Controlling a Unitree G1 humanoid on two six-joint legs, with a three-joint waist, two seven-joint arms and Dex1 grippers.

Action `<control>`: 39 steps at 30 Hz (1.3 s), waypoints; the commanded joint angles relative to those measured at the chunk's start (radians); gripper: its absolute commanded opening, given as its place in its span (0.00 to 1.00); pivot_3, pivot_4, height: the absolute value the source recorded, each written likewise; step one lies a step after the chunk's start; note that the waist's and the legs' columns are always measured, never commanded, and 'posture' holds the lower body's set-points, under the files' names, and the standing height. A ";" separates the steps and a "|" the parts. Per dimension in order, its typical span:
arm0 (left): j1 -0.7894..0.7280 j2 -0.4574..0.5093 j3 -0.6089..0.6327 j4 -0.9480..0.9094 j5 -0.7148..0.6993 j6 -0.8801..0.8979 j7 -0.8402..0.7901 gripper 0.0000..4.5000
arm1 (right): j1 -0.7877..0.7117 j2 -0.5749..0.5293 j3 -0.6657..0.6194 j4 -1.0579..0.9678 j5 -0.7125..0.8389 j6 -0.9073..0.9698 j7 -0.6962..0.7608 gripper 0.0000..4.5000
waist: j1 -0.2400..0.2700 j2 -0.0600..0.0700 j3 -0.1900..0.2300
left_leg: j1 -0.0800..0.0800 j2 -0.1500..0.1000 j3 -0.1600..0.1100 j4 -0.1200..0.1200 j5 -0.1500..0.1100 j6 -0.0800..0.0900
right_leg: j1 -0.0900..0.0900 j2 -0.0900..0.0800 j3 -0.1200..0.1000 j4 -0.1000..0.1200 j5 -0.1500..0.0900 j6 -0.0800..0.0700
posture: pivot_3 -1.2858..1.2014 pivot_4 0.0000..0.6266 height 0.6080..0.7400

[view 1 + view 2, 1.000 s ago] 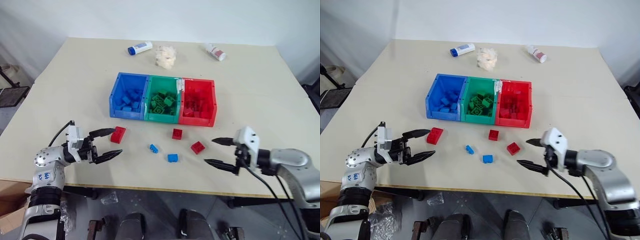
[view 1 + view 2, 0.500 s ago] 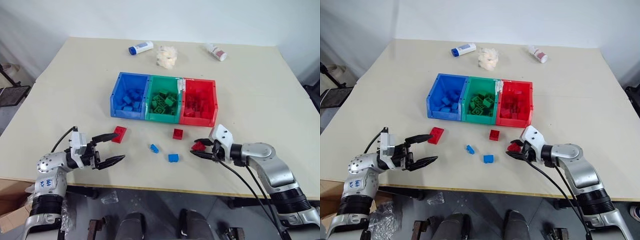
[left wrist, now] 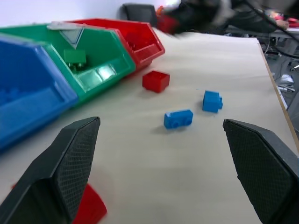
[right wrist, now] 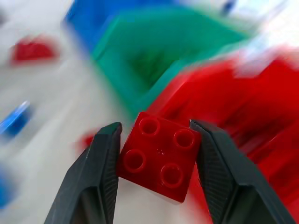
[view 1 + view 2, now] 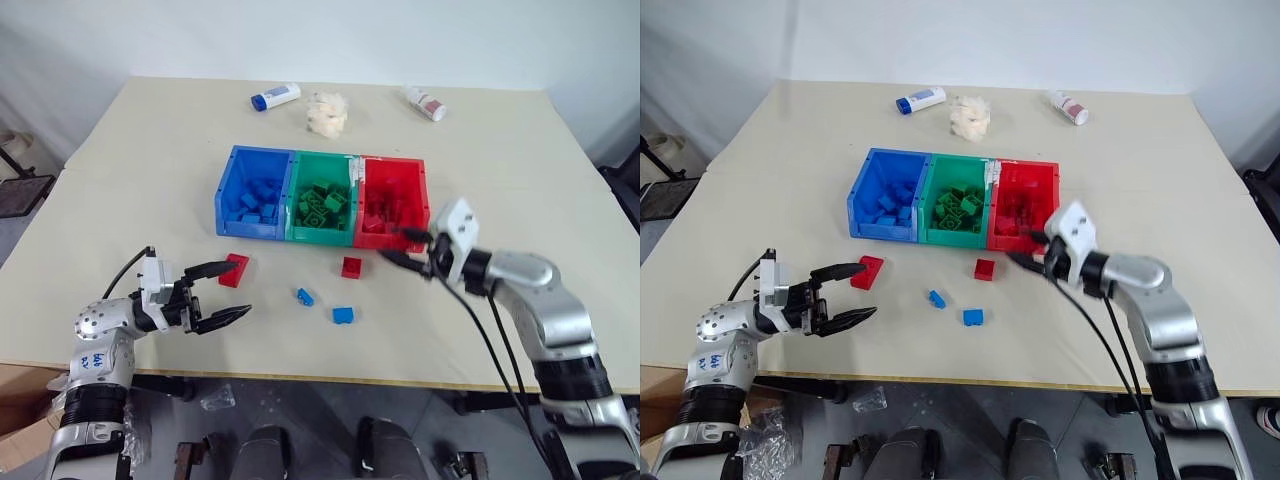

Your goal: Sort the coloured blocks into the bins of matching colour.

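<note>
Right gripper (image 4: 154, 163) pinches a red block (image 4: 158, 155) between its two fingers, four studs facing the wrist camera; in the head views this gripper (image 5: 408, 250) sits at the near edge of the red bin (image 5: 396, 180), with the block itself hard to make out there.

Left gripper (image 5: 222, 295) is spread wide and holds nothing; it hangs over the near left of the table (image 5: 120, 180), its far finger (image 5: 210, 270) just beside a red block (image 5: 235, 269) lying on the table.

Bins stand joined in a row at mid-table: blue bin (image 5: 231, 172) on the left, green bin (image 5: 325, 165) in the middle, red bin on the right; each holds blocks of its own colour.

Loose on the table, near side of the bins: a red block (image 5: 351, 267) just in front of the green and red bins; a small blue block (image 5: 306, 297) and a second blue block (image 5: 344, 315) nearer still, close together but apart.

Far side of the table: a white bottle with blue cap (image 5: 275, 96) on the left, a crumpled white wad (image 5: 326, 112) beside it, a white bottle with red label (image 5: 425, 102) on the right.
</note>
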 commanded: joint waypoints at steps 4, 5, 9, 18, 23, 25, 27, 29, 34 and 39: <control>-0.033 -0.015 -0.014 0.026 0.000 -0.020 -0.012 1.00 | -0.230 0.086 0.014 0.358 -0.106 -0.189 -0.074 0.81 | -0.011 0.000 0.000 | -0.001 -0.001 0.001 0.000 0.000 0.000 | 0.000 0.000 0.000 -0.001 0.000 0.000 | 0.52 0.24 1.00; -0.036 -0.016 -0.015 0.028 0.000 -0.022 -0.014 1.00 | -0.245 0.092 0.018 0.395 -0.120 -0.215 -0.075 0.90 | -0.012 0.000 0.000 | -0.001 -0.001 0.000 0.000 0.000 0.000 | 0.000 0.000 0.000 0.000 0.000 0.000 | 0.52 0.24 1.00; -0.039 -0.015 -0.017 0.028 -0.002 -0.024 -0.016 1.00 | -0.242 0.086 0.019 0.402 -0.122 -0.243 -0.043 0.99 | -0.014 0.000 0.000 | -0.001 -0.001 0.001 0.000 0.000 0.000 | 0.000 0.000 0.000 -0.001 0.000 0.000 | 0.52 0.24 1.00; -0.019 -0.001 -0.009 0.027 -0.007 -0.022 -0.032 1.00 | 0.149 -0.129 -0.051 -0.085 0.069 -0.076 0.208 0.99 | -0.006 0.000 0.000 | -0.001 -0.001 0.000 0.000 -0.001 0.001 | 0.000 0.000 0.000 -0.002 0.000 0.001 | 0.52 0.24 1.00; -0.031 0.004 -0.007 0.051 -0.004 -0.025 -0.045 1.00 | 0.360 -0.236 -0.152 -0.241 0.146 -0.010 0.242 0.99 | -0.012 0.000 0.000 | -0.001 0.000 0.001 0.001 -0.001 0.001 | 0.001 0.000 0.000 -0.002 0.001 0.001 | 0.52 0.24 1.00; -0.044 0.007 -0.013 0.071 0.000 -0.029 -0.060 1.00 | 0.474 -0.276 -0.229 -0.288 0.169 0.011 0.256 0.99 | -0.009 0.000 0.000 | 0.000 0.000 0.001 0.001 -0.001 0.001 | 0.001 0.000 0.000 -0.001 0.001 0.001 | 0.52 0.24 1.00; -0.055 0.007 -0.015 0.084 0.000 -0.031 -0.069 1.00 | 0.551 -0.303 -0.287 -0.317 0.184 0.023 0.262 0.99 | -0.004 0.000 0.000 | 0.000 0.000 0.000 0.000 -0.001 0.001 | 0.001 0.000 0.000 -0.001 0.001 0.001 | 0.52 0.24 1.00; -0.064 0.011 -0.015 0.097 0.001 -0.033 -0.077 1.00 | 0.594 -0.317 -0.323 -0.329 0.194 0.028 0.261 0.99 | -0.001 0.000 0.000 | 0.000 0.000 0.001 0.001 -0.001 0.001 | 0.001 0.000 0.000 -0.002 0.001 0.001 | 0.52 0.24 1.00; -0.080 0.016 -0.015 0.122 0.004 -0.039 -0.092 1.00 | 0.584 -0.306 -0.299 -0.347 0.195 0.049 0.227 0.99 | -0.003 0.000 0.000 | 0.000 0.000 0.001 0.001 -0.001 0.001 | 0.001 0.000 0.001 -0.002 0.001 0.001 | 0.52 0.24 1.00; -0.090 0.015 -0.017 0.130 0.007 -0.043 -0.096 1.00 | 0.485 -0.223 -0.159 -0.341 0.170 0.092 0.149 0.99 | -0.005 0.000 0.000 | 0.000 0.000 0.001 0.001 -0.001 0.001 | 0.001 0.000 0.001 -0.002 0.002 0.001 | 0.52 0.24 1.00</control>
